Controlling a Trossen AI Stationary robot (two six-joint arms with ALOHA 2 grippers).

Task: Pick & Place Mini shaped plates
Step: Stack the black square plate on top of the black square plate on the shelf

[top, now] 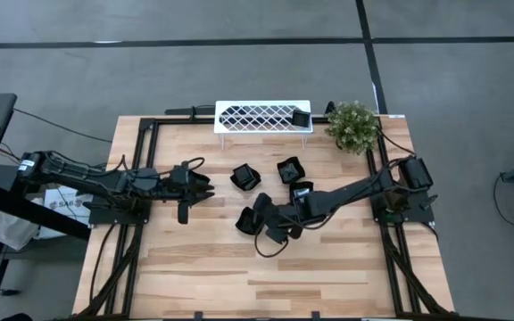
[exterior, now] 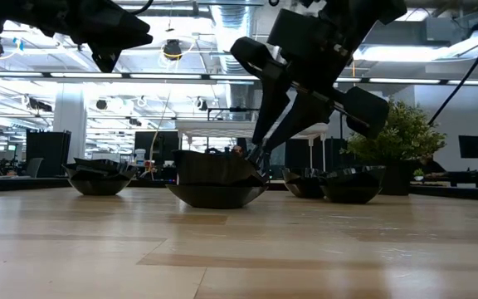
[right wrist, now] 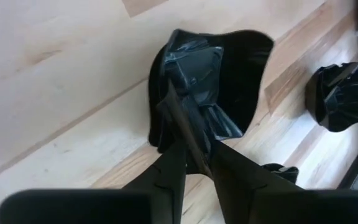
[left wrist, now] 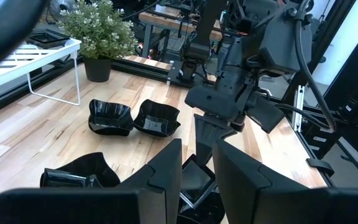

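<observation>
Several glossy black mini plates lie on the wooden table. In the high view, one [top: 245,176] and two close together [top: 290,169] [top: 302,190] rest on their bases behind the middle. Another [top: 301,118] sits on the right end of the white lattice rack [top: 261,117]. My right gripper [top: 264,220] reaches in from the table's right and is shut on a squarish plate [top: 250,219] near the middle. My left gripper [top: 205,189] hovers to the left of the plates, fingers a little apart, holding nothing. My right gripper [right wrist: 194,165] pinches the squarish plate's raised rim [right wrist: 182,118], one finger inside the dish and one outside. The fingers slant down from above and from the table's right. In the low view the plate sits in a wider one, whose bottom [exterior: 214,198] sits on the table.
A potted plant [top: 353,126] stands at the far right corner beside the rack. Black frame rails run along the table's left, right and far edges. The near half of the table [top: 266,276] is bare wood.
</observation>
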